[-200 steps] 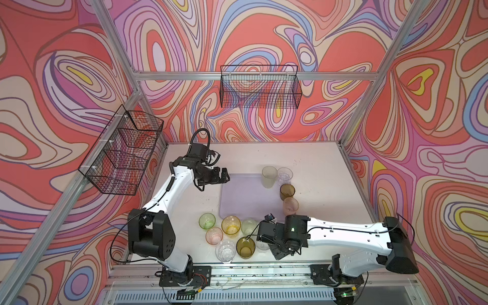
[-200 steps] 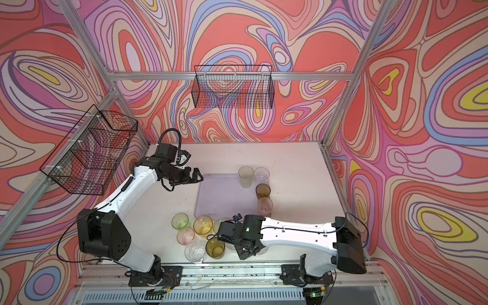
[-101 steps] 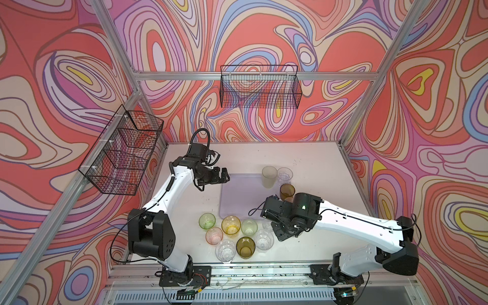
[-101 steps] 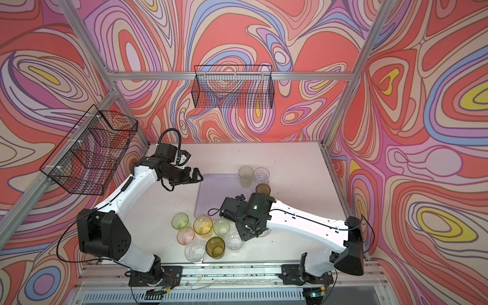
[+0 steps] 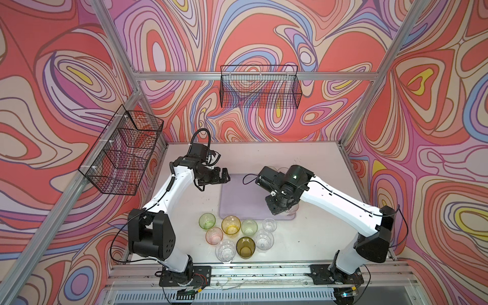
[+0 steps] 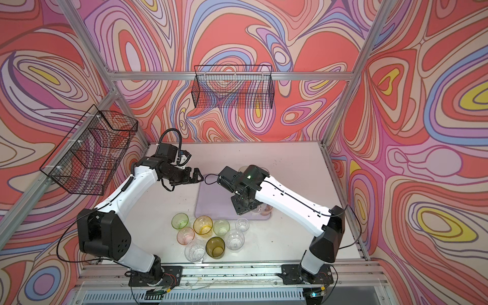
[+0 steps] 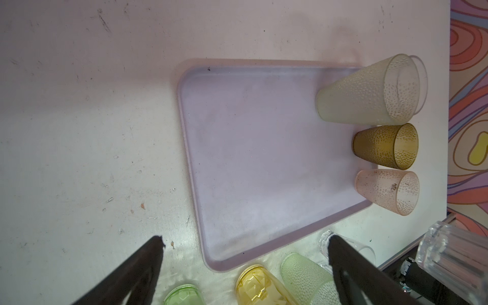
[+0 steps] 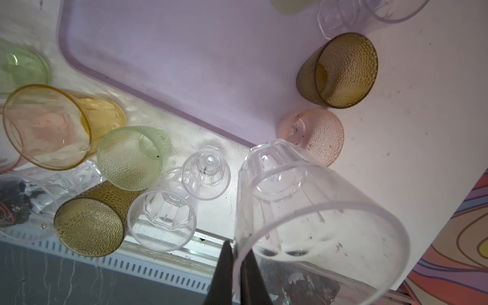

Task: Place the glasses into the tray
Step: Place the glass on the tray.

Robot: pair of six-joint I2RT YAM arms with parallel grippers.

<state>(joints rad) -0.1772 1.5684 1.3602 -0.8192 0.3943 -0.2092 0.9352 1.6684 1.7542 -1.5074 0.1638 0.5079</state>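
My right end effector (image 8: 236, 245) pinched the clear glass (image 8: 317, 211), probably light and slick, by its rim above the tray (image 8: 184, 52); my left end effector (image 7: 244, 239) stayed out of it, spread.

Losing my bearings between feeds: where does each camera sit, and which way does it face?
Top views: high over the front edge, facing down and back; both whole arms, the tray, loose glasses.
Left wrist: on the left arm, facing down at the tray; open left gripper shows.
Right wrist: on the right arm, facing down; shut right gripper pinches the clear glass.
Shared: both wrist views show the tray, olive glass and pink glass.
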